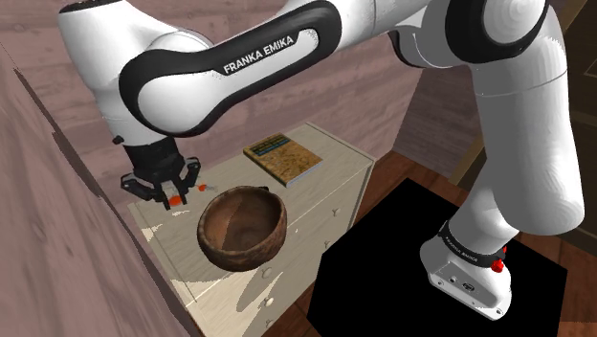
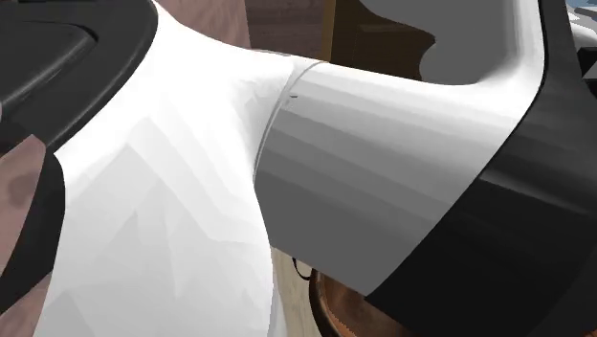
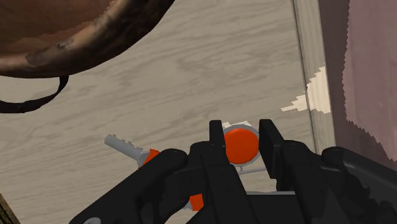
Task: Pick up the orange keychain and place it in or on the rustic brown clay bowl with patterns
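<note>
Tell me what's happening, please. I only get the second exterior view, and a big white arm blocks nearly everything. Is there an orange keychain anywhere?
Observer: Yes. In the wrist view the gripper has its fingers clasped on the round tag of the orange keychain.
Operator: What is it resting on?
Observer: The shoulder view shows a pale wooden cabinet. The gripper is down at its top.
Operator: And the bowl?
Observer: The brown bowl sits on the same top, just to the shoulder view's right of the gripper, and looks empty.
Operator: Anything else up there?
Observer: A book lies flat beyond the bowl.
</note>
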Tool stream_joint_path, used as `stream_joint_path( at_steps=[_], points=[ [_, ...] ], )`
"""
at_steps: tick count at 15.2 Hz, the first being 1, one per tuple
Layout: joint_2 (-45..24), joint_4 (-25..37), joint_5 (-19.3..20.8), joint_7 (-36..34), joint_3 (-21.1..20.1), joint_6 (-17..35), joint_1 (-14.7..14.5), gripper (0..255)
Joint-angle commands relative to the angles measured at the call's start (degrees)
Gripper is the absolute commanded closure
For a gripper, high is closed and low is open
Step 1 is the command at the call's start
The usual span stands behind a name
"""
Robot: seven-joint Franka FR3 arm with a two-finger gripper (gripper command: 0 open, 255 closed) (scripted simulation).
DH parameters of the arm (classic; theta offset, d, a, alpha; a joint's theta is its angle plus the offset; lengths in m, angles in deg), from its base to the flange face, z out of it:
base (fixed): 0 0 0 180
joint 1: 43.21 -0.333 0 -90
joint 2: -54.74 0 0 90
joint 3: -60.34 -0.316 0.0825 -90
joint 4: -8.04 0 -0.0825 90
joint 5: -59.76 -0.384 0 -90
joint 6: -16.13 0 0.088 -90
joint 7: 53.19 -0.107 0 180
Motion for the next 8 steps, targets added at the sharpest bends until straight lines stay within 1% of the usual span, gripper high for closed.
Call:
stream_joint_path(
  at_steps=[1, 8],
  points=[
    [0.33, 0.98, -0.28, 0.19, -0.18, -1.26, -0.08, 255],
    [1.58, 4.63, -1.24, 0.91, -0.77, -5.86, -0.35, 255]
  ],
)
